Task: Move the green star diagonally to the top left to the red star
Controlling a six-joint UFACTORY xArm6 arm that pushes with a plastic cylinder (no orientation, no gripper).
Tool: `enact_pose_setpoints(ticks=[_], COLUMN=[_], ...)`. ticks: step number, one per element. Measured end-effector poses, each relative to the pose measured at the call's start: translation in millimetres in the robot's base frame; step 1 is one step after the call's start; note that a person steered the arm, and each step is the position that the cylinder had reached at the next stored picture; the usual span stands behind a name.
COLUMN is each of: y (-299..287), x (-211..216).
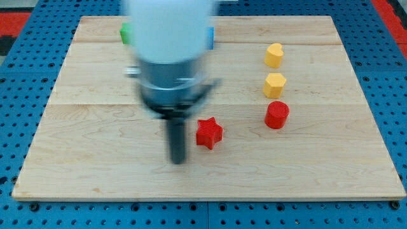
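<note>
Just left of red star (209, 133), my tip (177, 159); arm (170, 44) possibly hiding blocks.

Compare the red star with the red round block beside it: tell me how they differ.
Shape: the red star has points, while the red cylinder is round with a flat top. Place: the red star lies nearer the view's bottom and just to the view's right of my tip; the red cylinder stands farther to the view's right, under the two yellow blocks. Both are the same red.
</note>
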State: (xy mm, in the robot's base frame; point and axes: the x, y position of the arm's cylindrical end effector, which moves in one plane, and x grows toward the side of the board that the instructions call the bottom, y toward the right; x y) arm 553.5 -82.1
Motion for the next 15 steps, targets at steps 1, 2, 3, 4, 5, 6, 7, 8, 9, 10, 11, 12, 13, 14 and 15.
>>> enact_pose_setpoints(ticks=[1, 2, 3, 4, 5, 6, 7, 8, 9, 10, 11, 12, 13, 14, 15], y=[-123, -128, -126, -128, -133, -108, -48, -37, -27, -27, -27, -30, -56, -71, -40], x=[-17, -98, -185, -275, -354, -341, -294, -283, -253, -199, -161, -151, -203, -283, -316])
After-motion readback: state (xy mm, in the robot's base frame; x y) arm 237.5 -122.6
